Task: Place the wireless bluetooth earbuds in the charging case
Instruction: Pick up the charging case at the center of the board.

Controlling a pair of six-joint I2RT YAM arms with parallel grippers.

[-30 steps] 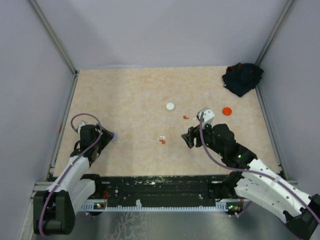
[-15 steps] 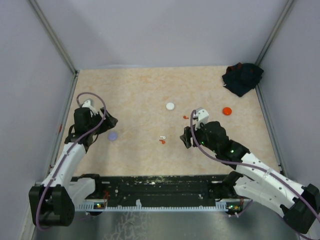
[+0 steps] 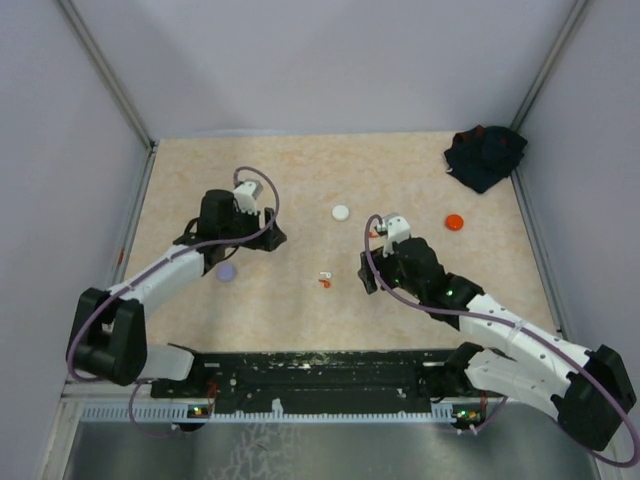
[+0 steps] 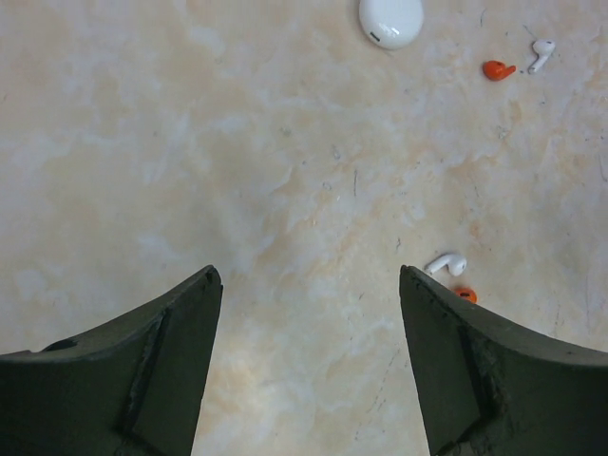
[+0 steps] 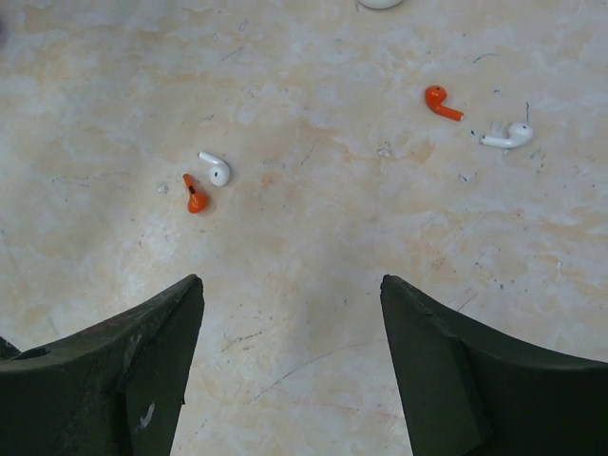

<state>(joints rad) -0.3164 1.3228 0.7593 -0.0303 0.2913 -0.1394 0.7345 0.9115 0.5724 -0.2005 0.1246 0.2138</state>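
Earbuds [image 5: 217,169]: four loose on table [image 3: 300,170], none cased. Left gripper [image 4: 309,280], right gripper [image 5: 290,285]: jaws apart, empty. Insertion pending.

Around your workspace: a cloth, a table, plain walls.
You'll see a crumpled dark cloth [image 3: 485,156] lying in the far right corner of the beige marbled table [image 3: 250,170], right up against its right edge. Pale grey walls [image 3: 330,60] close in three sides, slanted metal posts [image 3: 105,70] rise from the far corners, and a black strip [image 3: 320,372] runs along the near edge.
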